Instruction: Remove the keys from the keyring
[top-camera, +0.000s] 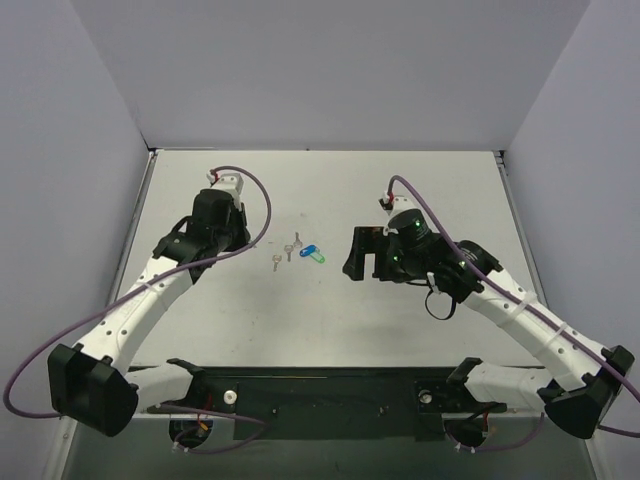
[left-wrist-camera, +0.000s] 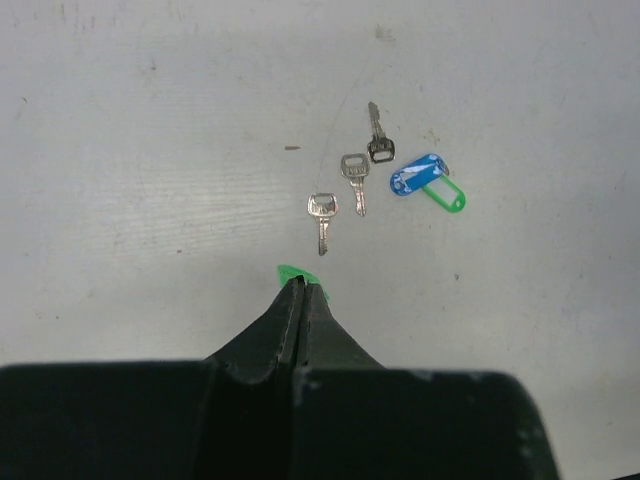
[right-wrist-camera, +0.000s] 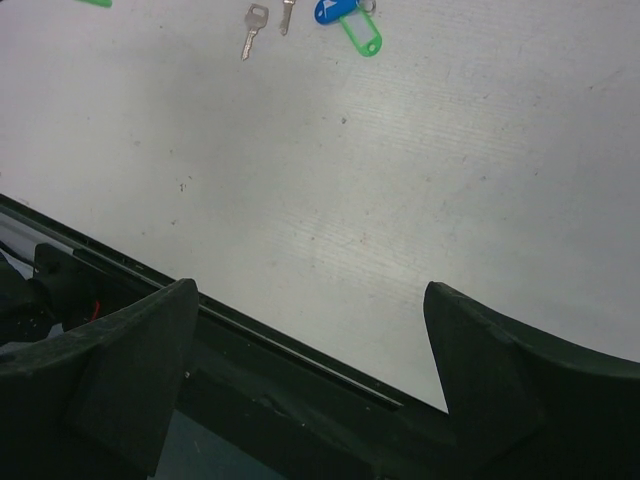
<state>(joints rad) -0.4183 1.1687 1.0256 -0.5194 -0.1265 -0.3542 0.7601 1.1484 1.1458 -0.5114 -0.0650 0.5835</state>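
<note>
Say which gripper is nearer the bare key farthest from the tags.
Left. The left gripper, shut, points at the bare key close by; the right gripper, open, sits beyond the coloured tags.

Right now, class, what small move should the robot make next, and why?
Probably open the shut left gripper to let go of its green tag: two bare keys lie apart, and a third key lies right beside them, already freed.

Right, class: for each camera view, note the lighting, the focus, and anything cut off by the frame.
Top external: even, soft light, barely any shadow, the keys tiny. Left wrist: keys sharp, shut left pincer a dark mass without detail. Right wrist: open right pincer dark and soft-edged, keys partly cropped at the top edge.
</note>
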